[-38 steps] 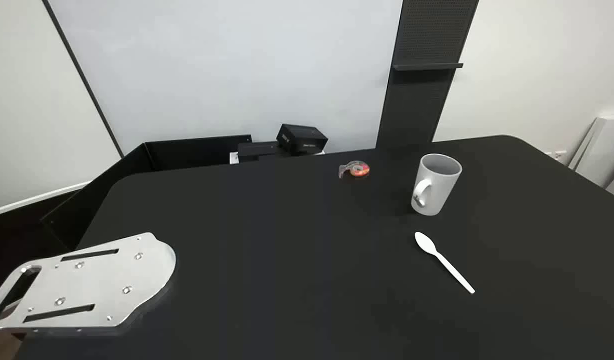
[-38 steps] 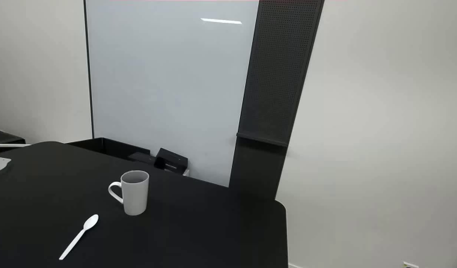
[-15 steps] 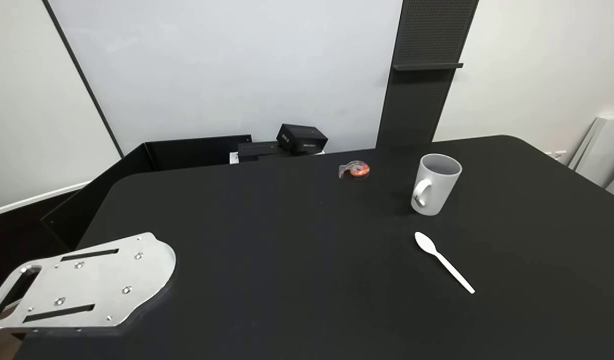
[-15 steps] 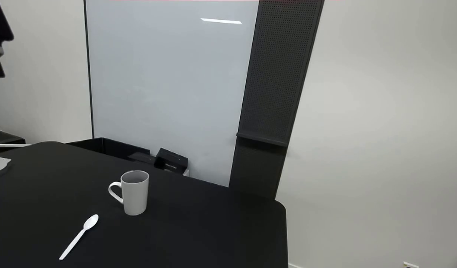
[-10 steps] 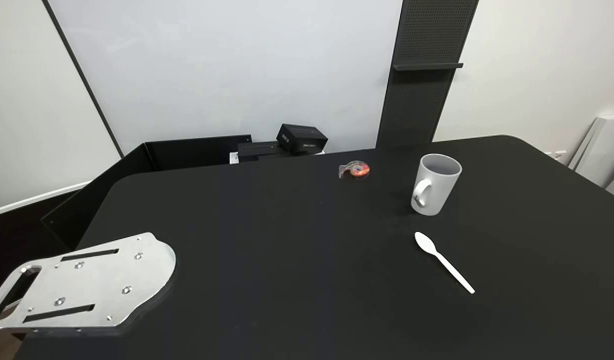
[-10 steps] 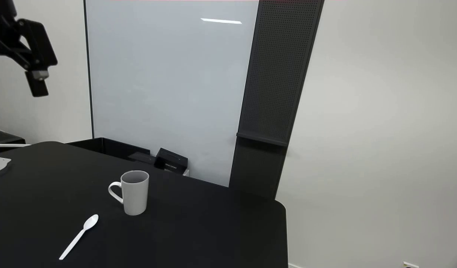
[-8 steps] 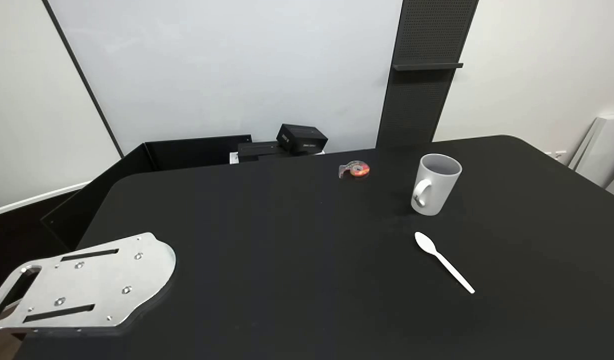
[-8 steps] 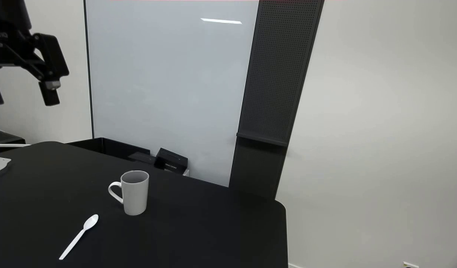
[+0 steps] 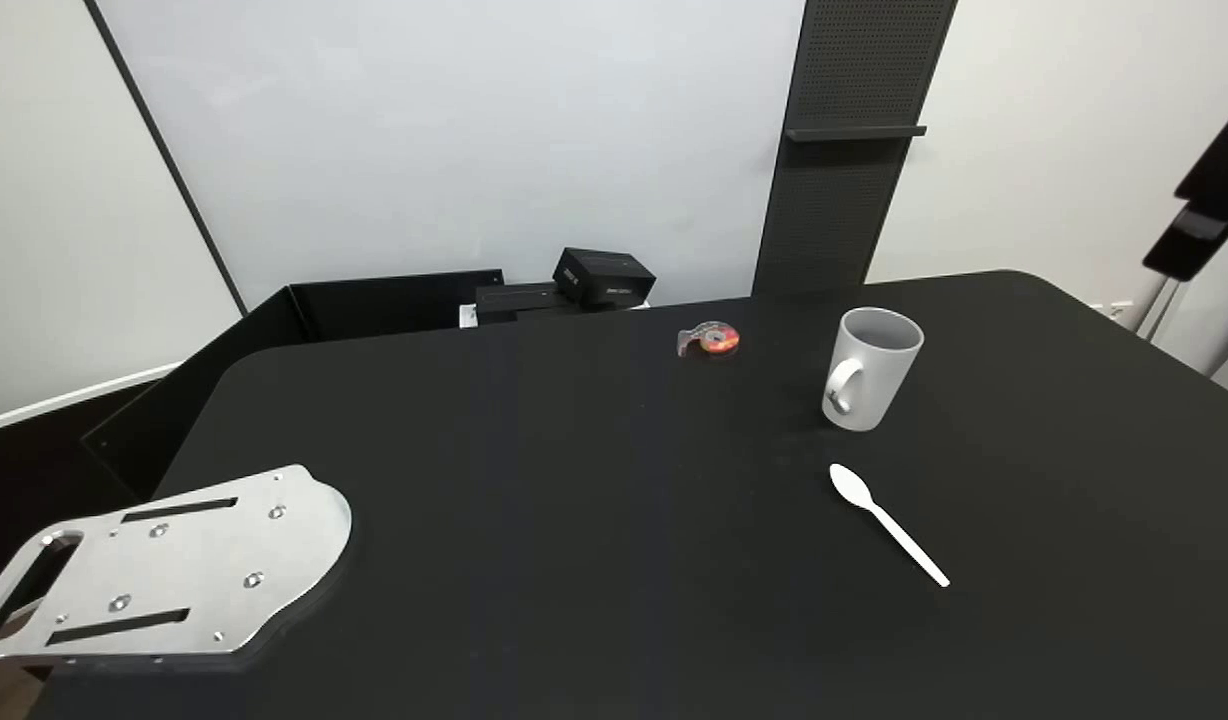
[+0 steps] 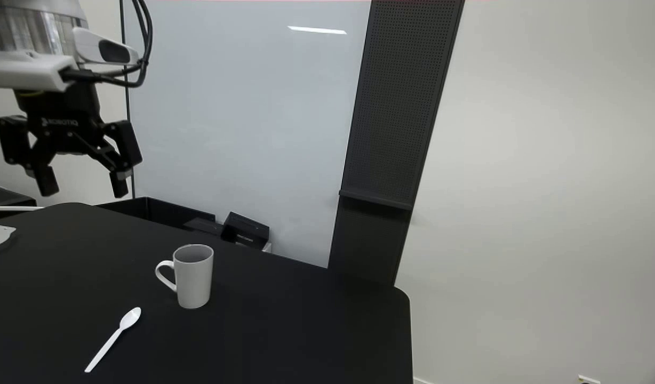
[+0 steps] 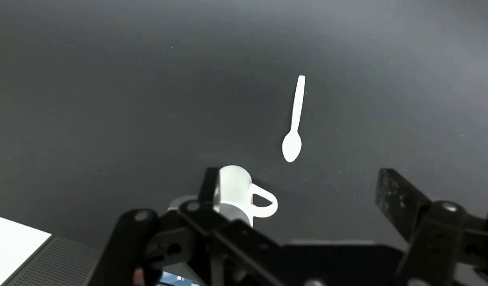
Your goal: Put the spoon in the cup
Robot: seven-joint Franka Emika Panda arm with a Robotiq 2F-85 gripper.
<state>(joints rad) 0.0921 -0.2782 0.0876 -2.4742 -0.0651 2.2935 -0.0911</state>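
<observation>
In both exterior views, a slim white plastic spoon (image 9: 891, 525) lies flat on a black tabletop (image 9: 574, 500), its bowl near, but apart from, an upright white ceramic mug (image 9: 874, 370) with a side handle. Your black two-fingered gripper (image 10: 84, 185) hangs above the table at the left in an exterior view, fingers spread wide; in an exterior view, just a black fingertip (image 9: 1181, 245) shows at the upper right. That view also holds a clear tape dispenser with an orange roll (image 9: 716, 338) near the far edge and a slotted silver metal plate (image 9: 189, 560) at lower left. Your wrist view, looking down, puts the spoon just right of centre, while one finger hides part of the mug at lower centre. Black tabletop stretches wide between plate and spoon, and, in an exterior view, rightward from the mug to a rounded corner (image 10: 397, 301).
</observation>
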